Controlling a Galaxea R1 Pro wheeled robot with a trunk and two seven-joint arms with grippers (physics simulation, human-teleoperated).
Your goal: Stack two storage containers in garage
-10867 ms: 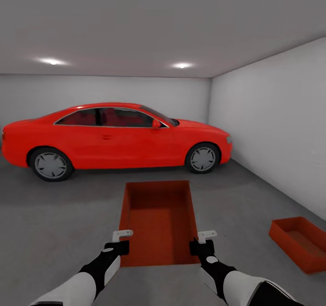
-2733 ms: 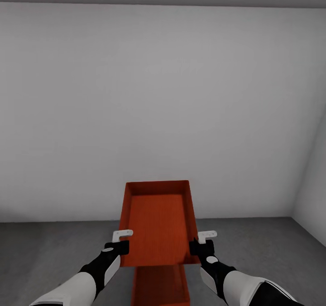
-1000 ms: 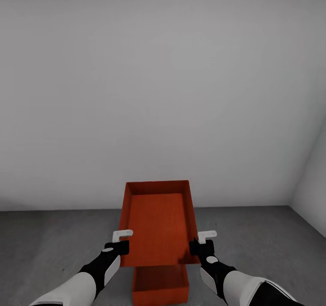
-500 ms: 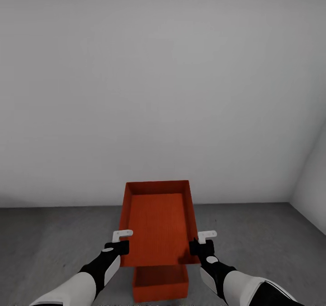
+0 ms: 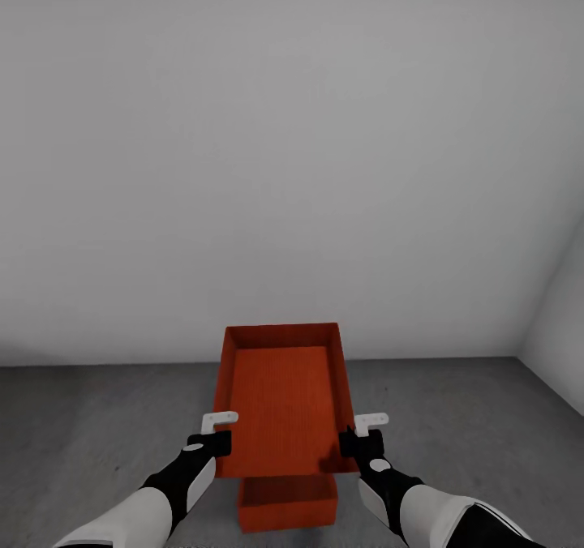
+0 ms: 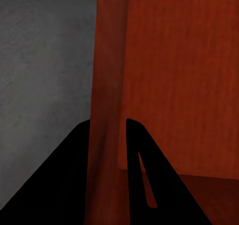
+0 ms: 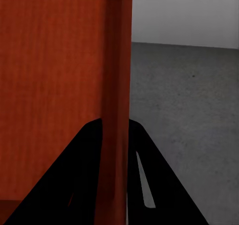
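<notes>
I hold one orange-red storage container [image 5: 284,398] level in the air in front of me, above the dark grey concrete floor [image 5: 97,418] of the garage. My left gripper [image 5: 217,432] is shut on its left wall [image 6: 107,110] and my right gripper [image 5: 363,434] is shut on its right wall [image 7: 118,85]. The second storage container [image 5: 288,503] rests on the floor right under the held one, which hides most of it; its near end shows below the held bin.
A plain white wall [image 5: 292,167] stands close ahead, and another white wall [image 5: 560,337] meets it at the right corner. Open concrete floor lies to both sides of the bins.
The whole view has backed away slightly: the floor container shows a little less from under the held one, and the wall's base sits higher. The grip on the held container is unchanged.
</notes>
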